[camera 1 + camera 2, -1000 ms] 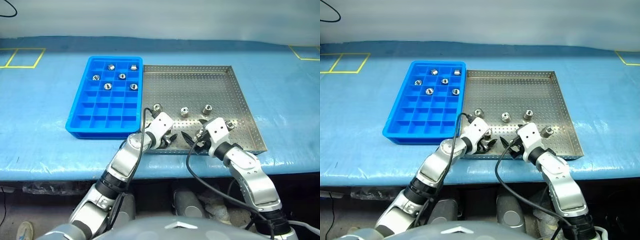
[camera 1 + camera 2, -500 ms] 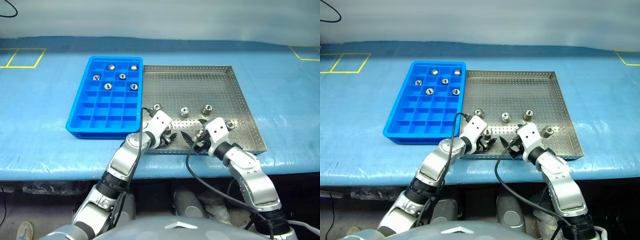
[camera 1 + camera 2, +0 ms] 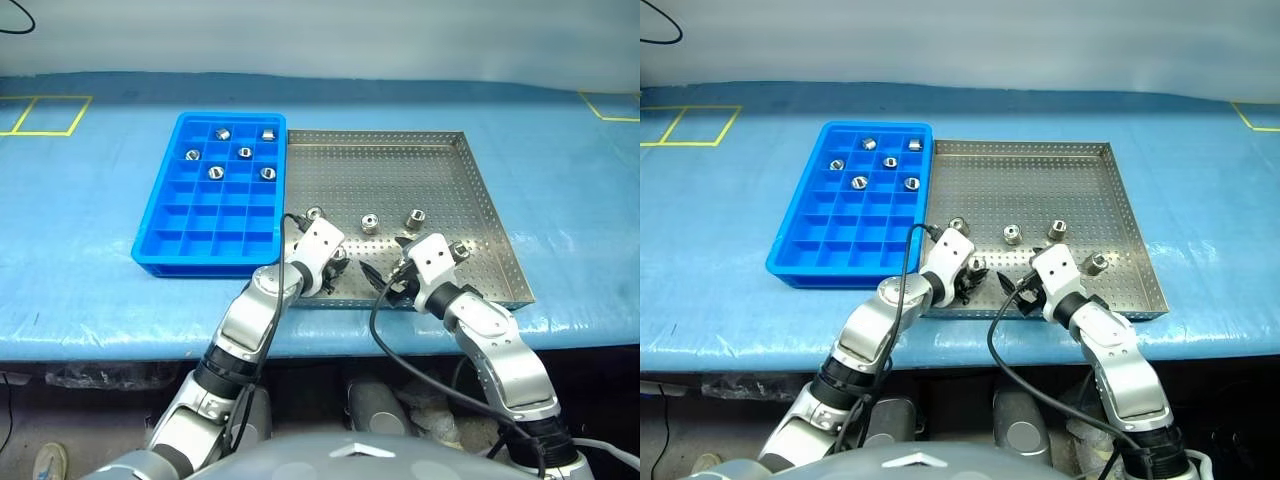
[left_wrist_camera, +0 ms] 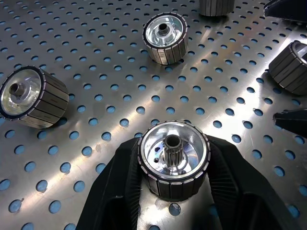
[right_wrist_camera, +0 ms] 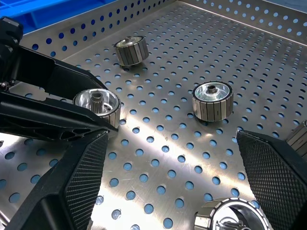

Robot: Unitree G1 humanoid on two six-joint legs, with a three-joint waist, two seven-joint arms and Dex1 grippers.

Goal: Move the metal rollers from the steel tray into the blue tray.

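While one metal roller [image 4: 173, 159] stands on end between the two black fingers [image 4: 111, 189] of the left hand [image 3: 330, 272], the step in hand is judged to be the grasp, not yet the carry. The fingers are drawn in against the roller's ribbed sides, so it is pinched, yet it rests on the perforated floor of the steel tray [image 3: 440, 175]. The right hand [image 3: 392, 281] is held just beside the left hand, its fingers spread wide and another roller between them. Three further rollers [image 3: 368, 222] lie ahead of both hands in the steel tray, and a fourth [image 3: 459, 250] stands close by the right wrist. Beyond and to the left of the left hand, the blue tray [image 3: 170, 230] sits on the worktop against the steel tray, with six rollers [image 3: 245, 152] set singly in its far compartments. A straight lift clear of the low rim is called for next, then a carry over to an empty compartment. A slip of the ribbed roller is judged the chief risk.
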